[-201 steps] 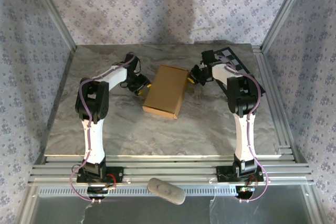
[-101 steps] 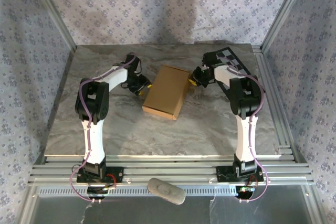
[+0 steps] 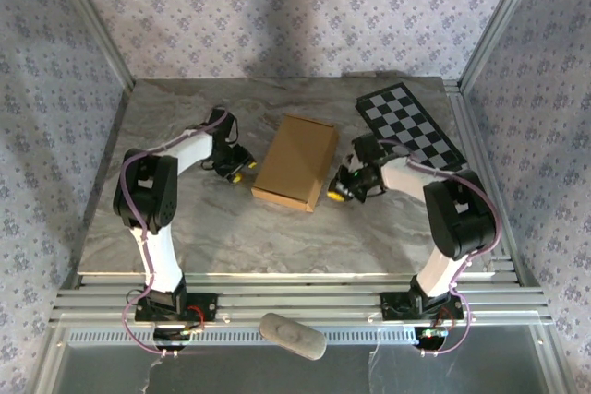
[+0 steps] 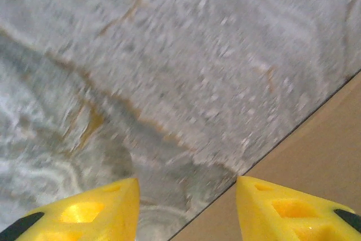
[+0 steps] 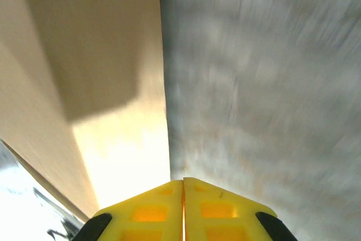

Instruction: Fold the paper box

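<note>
We have the paper box (image 3: 295, 161) at the middle of the table (image 3: 185, 228), long axis near-to-far. Left gripper (image 3: 242, 171), jaws apart and empty, flanks its left edge. Right gripper (image 3: 338, 193), clenched on nothing, sits just beside its near-right corner.

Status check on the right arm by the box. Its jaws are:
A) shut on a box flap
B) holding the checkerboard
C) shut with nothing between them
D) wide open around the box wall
C: in the right wrist view the right jaws meet with no gap and nothing pinched, and the box lies off to one side of them on the table.
</note>
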Controlling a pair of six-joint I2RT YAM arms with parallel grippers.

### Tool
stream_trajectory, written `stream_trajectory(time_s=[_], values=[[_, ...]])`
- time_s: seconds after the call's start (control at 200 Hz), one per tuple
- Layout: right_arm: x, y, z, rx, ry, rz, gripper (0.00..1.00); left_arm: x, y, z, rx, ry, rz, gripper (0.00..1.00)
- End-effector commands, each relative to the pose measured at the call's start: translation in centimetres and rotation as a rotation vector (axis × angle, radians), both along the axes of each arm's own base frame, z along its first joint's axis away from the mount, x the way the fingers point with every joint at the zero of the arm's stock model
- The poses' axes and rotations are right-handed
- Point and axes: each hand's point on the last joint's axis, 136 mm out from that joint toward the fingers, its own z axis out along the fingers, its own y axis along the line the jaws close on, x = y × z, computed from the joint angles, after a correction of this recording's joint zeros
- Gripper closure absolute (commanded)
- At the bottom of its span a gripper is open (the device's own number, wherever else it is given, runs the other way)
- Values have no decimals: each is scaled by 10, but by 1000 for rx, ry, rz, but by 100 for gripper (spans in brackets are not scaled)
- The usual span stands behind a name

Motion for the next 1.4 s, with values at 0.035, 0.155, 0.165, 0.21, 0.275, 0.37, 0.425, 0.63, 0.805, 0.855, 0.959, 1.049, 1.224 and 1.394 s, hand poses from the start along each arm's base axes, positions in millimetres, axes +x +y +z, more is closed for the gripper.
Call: stream_trajectory(time_s=[0.035,0.155,0.165,0.21,0.275,0.37,0.425,0.63,0.805,0.855,0.959,1.049,1.224,1.394], values=[[-26,21,3,46,-3,60,91,-16,-6,4,-27,-11,-16,54],[-19,34,-4,49,-7,61,92,-27,-15,-5,-35,10,-32,54],[-18,35,-4,49,-8,62,92,-28,-16,-5,-35,10,-33,54],[-12,40,-4,54,-15,57,92,-30,-19,-7,-36,12,-37,54],[-7,47,-6,67,-10,53,92,-34,-23,-9,-41,16,-39,54],[-3,55,-3,93,-7,36,92,-40,-31,-11,-52,20,-42,55],[-2,58,-4,107,-3,24,92,-44,-37,-13,-60,24,-47,55],[17,65,-3,200,-6,-49,93,-67,-46,-25,-85,53,-14,55],[27,70,11,278,-26,-82,93,-79,-47,-27,-108,58,27,56],[27,71,12,283,-25,-81,93,-80,-49,-26,-116,54,28,56],[23,73,7,294,-7,-78,93,-80,-58,-22,-134,47,23,56],[20,71,0,278,13,-78,92,-80,-60,-19,-129,43,16,56],[18,28,-7,64,21,-86,83,-80,-38,-14,-49,43,31,51],[20,-39,11,-170,-42,-130,56,-66,8,13,90,-26,76,28]])
